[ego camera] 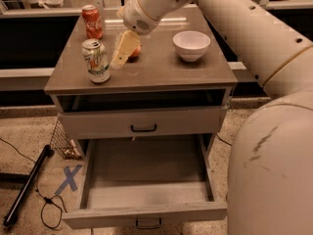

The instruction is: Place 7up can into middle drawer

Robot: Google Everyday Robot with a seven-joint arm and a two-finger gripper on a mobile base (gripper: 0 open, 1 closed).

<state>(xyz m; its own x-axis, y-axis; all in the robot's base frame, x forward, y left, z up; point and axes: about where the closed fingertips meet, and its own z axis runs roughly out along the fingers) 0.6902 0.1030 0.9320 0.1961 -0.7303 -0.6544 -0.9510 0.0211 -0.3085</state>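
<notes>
The 7up can [97, 60], white and green with a silver top, stands upright at the front left of the cabinet top [161, 75]. My gripper [122, 51] hangs from the large white arm, just right of the can and slightly above the top, apart from it. The middle drawer [146, 180] is pulled out wide below, its pale grey floor bare and its black handle [148, 224] at the front edge.
A red Coca-Cola can [92, 21] stands behind the 7up can. An orange fruit [136, 52] sits partly hidden behind the gripper. A white bowl [191, 44] is at the right. The upper drawer front [144, 124] shows a dark slit. Cables and a black bar [27, 185] lie on the floor.
</notes>
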